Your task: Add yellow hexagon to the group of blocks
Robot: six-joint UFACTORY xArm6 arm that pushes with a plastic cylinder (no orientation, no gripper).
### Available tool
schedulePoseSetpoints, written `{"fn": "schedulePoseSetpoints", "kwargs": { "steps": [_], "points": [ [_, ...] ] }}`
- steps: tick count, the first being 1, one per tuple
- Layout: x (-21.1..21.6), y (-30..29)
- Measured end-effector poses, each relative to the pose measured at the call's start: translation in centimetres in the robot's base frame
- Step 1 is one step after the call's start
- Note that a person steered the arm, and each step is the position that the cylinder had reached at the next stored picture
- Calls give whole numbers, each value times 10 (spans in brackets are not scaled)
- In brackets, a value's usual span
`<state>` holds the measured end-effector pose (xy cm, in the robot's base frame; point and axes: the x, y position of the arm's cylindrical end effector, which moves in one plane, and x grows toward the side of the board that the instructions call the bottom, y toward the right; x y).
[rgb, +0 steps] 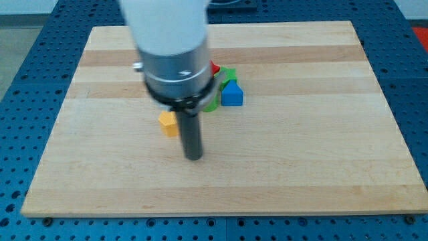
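The yellow hexagon point(168, 123) lies on the wooden board point(301, 154), left of centre. My tip point(193, 158) rests on the board just below and to the right of it, a short gap away. A group of blocks sits above and to the right: a blue block point(232, 94), a green block point(228, 73), another green block point(211, 105) and a red block point(215, 67). The arm's body hides part of the group and the hexagon's right side.
The board lies on a blue perforated table point(20, 80). The arm's white and grey body point(170, 47) stands over the board's upper left middle.
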<state>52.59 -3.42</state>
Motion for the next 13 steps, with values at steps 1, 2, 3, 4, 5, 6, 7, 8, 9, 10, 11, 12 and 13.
{"fn": "schedulePoseSetpoints", "kwargs": {
  "steps": [1, 2, 3, 4, 5, 6, 7, 8, 9, 10, 11, 12, 13],
  "points": [
    [-28, 17],
    [-31, -14],
    [-31, -65],
    [-32, -89],
    [-12, -80],
    [25, -39],
    [20, -9],
    [-12, -5],
    [-20, -36],
    [-23, -80],
    [-47, -101],
    [-57, -104],
    [-30, -104]
  ]
}}
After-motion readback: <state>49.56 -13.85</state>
